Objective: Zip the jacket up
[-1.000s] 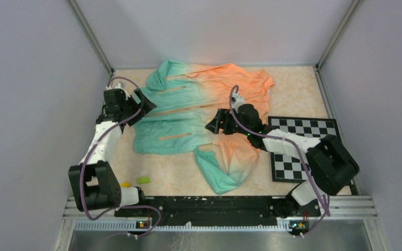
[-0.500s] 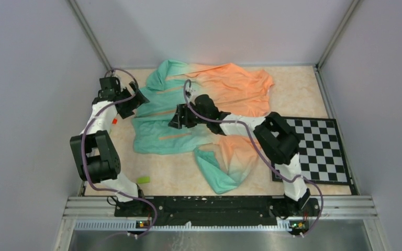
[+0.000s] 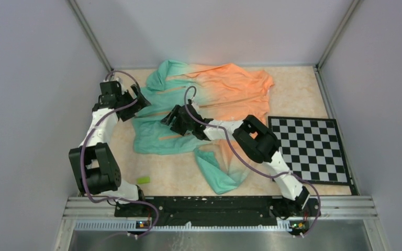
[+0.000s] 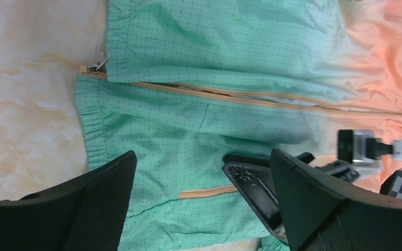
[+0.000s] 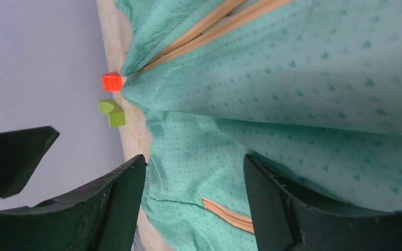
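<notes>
The jacket (image 3: 199, 99) lies spread on the table, teal at the left and fading to orange at the right. Its orange zipper (image 4: 251, 100) runs open between the two teal front panels, and the metal pull (image 4: 98, 63) lies at the hem end. My left gripper (image 3: 137, 100) hovers open over the teal hem (image 4: 203, 152), with a slit pocket (image 4: 209, 193) below it. My right gripper (image 3: 168, 119) is open just above the teal fabric (image 5: 194, 157), close beside the left one. One of its fingers (image 4: 251, 183) shows in the left wrist view.
A checkerboard (image 3: 309, 149) lies at the right, partly under the right arm. A small green block (image 3: 143, 180) sits near the front left. A red cube (image 5: 112, 81) and a green block (image 5: 112, 112) lie by the left wall, next to the hem.
My right arm has swung left across the jacket, from the orange middle to the teal part, and its jaws narrowed slightly. The left gripper shifted a little toward the back left and stayed open.
</notes>
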You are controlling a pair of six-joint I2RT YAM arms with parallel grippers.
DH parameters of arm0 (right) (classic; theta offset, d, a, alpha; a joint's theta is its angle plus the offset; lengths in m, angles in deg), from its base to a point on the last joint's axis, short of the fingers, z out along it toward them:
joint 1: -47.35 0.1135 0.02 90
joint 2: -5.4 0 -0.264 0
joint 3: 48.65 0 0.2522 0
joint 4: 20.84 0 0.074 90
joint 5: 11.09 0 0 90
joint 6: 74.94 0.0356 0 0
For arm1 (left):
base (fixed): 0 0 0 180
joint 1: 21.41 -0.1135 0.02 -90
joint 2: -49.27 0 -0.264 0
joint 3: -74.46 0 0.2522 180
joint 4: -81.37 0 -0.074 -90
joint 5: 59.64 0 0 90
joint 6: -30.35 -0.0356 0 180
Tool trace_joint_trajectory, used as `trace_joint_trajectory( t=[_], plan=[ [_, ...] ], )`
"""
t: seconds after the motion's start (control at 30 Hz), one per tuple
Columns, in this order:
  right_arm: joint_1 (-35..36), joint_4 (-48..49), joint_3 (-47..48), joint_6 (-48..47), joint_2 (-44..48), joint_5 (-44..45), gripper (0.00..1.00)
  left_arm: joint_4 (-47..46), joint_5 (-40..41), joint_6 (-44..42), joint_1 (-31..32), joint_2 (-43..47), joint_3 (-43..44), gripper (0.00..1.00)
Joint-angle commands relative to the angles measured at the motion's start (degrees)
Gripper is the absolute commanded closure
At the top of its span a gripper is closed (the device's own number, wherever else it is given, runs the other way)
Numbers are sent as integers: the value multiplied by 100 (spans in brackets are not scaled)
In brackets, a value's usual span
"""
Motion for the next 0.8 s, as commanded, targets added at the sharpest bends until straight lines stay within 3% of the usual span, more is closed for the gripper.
trace_joint_trajectory(
  t=[0.0, 0.43, 0.77],
  plan=[
    [113, 75, 295, 1103, -217, 472, 34, -236, -209, -50, 75, 363, 11, 1],
    [132, 159, 520, 1317, -295, 696, 60, -217, -97, -145, 439, 736, 40, 1],
    [117, -368, 1198, 1694, -799, 908, 58, -209, 237, -255, 696, 931, 33, 1]
  ],
)
